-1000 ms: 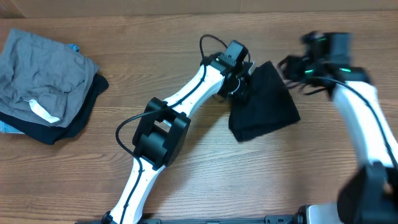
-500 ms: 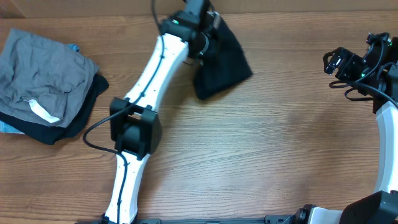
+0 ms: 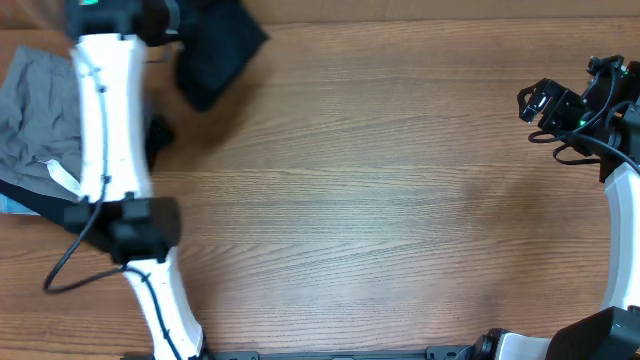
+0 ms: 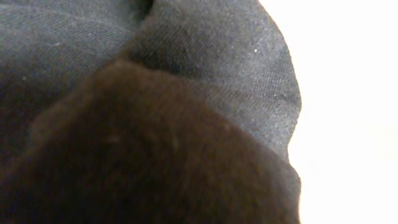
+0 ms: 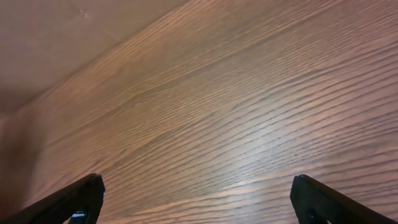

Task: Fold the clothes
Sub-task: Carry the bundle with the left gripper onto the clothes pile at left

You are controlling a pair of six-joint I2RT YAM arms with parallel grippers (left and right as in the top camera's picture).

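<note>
two robot arms, left arm (image 3: 105, 120) and right arm (image 3: 622, 230); two grippers, left gripper (image 3: 165, 18) and right gripper (image 5: 199, 190), one per arm; at least four garments in all: one black t-shirt (image 3: 215, 50), one grey garment (image 3: 50, 110), one dark garment (image 3: 45, 207) under the grey, one blue garment under the pile; one white label (image 3: 62, 178); one wooden table (image 3: 380, 200).

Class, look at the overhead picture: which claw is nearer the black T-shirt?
Left. The left claw grips the black T-shirt at the far left of the table. The right claw hangs open over bare wood at the far right, well away from it.
</note>
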